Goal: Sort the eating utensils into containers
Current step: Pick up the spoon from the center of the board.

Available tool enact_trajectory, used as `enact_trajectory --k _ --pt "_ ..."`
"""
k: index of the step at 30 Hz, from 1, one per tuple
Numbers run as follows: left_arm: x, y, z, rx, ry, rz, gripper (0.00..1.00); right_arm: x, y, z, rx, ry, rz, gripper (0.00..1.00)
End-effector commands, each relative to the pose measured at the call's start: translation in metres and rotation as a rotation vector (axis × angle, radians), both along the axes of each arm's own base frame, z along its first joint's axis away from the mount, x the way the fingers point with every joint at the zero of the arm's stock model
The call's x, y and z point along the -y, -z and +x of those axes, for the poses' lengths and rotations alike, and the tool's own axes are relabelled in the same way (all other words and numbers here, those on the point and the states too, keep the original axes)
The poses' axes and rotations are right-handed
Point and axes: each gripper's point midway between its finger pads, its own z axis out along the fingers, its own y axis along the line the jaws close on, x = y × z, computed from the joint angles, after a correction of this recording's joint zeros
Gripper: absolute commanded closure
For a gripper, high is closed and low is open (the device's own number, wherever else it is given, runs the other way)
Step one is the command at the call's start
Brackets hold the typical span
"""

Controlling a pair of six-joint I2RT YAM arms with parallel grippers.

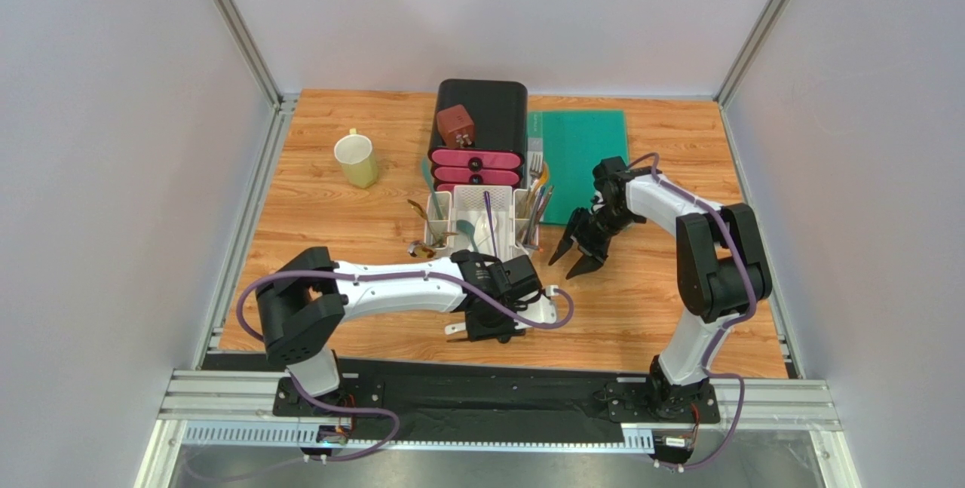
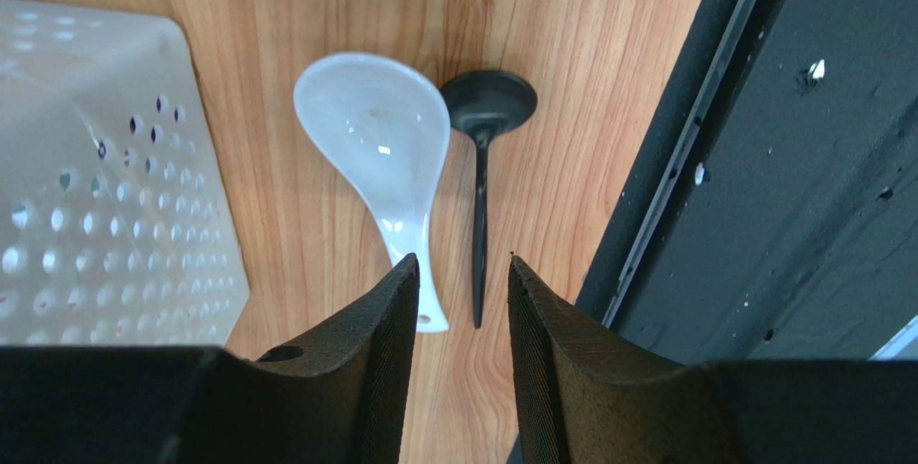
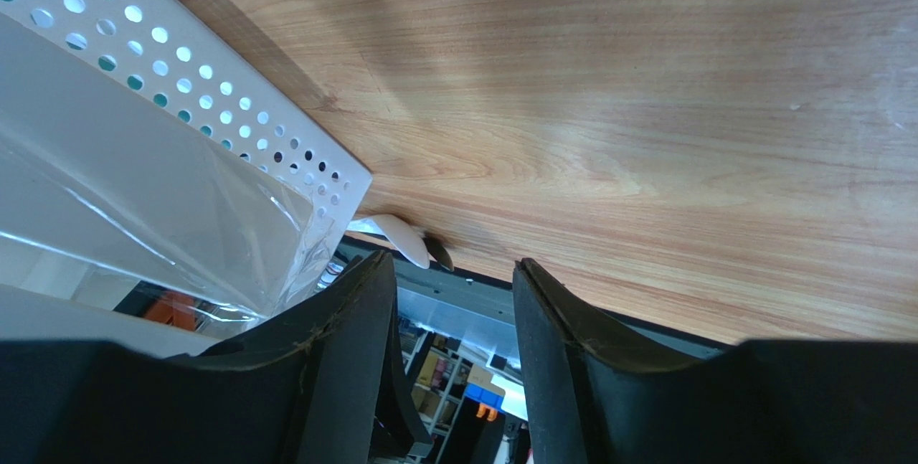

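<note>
The left end effector (image 2: 461,270) hangs with its jaws partly apart and empty over a white ceramic soup spoon (image 2: 377,141) and a black spoon (image 2: 487,107). The two lie side by side on the wooden bench (image 2: 571,45) near its front edge, bowls pointing away from the fingers, close beside the white perforated caddy (image 2: 108,163). The right end effector (image 3: 453,270), likewise parted and holding nothing, hovers above bare wood off the caddy's right side. A fork (image 1: 535,171) stands in the caddy's narrow right-hand bin, and a purple utensil (image 1: 488,207) leans in the large centre bin.
</note>
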Motion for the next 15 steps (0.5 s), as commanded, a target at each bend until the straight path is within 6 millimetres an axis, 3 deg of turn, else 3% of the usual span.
enact_trajectory --k 1,15 --pt "0.021 -0.003 0.000 -0.018 0.041 -0.043 0.58 -0.002 0.001 0.001 -0.001 0.018 0.031 0.50" --pt "0.010 0.011 0.013 0.030 0.004 -0.002 0.58 0.000 0.002 -0.003 -0.001 0.023 0.054 0.50"
